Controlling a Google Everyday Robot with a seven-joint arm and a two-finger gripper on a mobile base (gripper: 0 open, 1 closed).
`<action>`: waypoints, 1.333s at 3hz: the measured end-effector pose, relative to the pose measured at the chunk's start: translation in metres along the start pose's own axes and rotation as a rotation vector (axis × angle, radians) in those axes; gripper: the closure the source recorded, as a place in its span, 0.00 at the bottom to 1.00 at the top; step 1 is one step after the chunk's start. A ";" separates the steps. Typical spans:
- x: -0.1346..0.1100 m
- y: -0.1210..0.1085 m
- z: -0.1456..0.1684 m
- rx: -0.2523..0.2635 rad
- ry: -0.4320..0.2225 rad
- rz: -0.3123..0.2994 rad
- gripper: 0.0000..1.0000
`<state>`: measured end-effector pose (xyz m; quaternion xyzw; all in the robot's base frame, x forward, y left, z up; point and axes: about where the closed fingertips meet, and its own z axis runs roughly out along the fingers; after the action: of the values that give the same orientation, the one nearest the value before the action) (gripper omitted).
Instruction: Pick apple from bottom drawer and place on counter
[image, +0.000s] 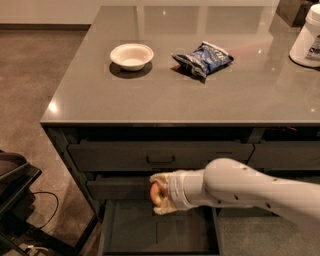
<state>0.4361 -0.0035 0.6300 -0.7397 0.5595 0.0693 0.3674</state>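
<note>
Observed glossy grey surface (165, 95) carrying white bowl (131, 55), blue snack bag (203, 57) and white container (306, 37) at far right edge. Noted hand (157, 194) clenched on apple (154, 192), held above open bottom drawer (160, 231), before middle drawer (116, 189). Recorded brown floor (35, 75) at left, black equipment (15, 175) with cable (48, 200) lower left.
</note>
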 end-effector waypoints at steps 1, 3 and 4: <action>-0.029 -0.031 -0.037 0.038 0.045 -0.106 1.00; -0.058 -0.050 -0.035 0.064 -0.126 -0.080 1.00; -0.063 -0.077 -0.063 0.168 -0.312 -0.055 1.00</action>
<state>0.4612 0.0139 0.7436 -0.7017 0.4790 0.1259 0.5122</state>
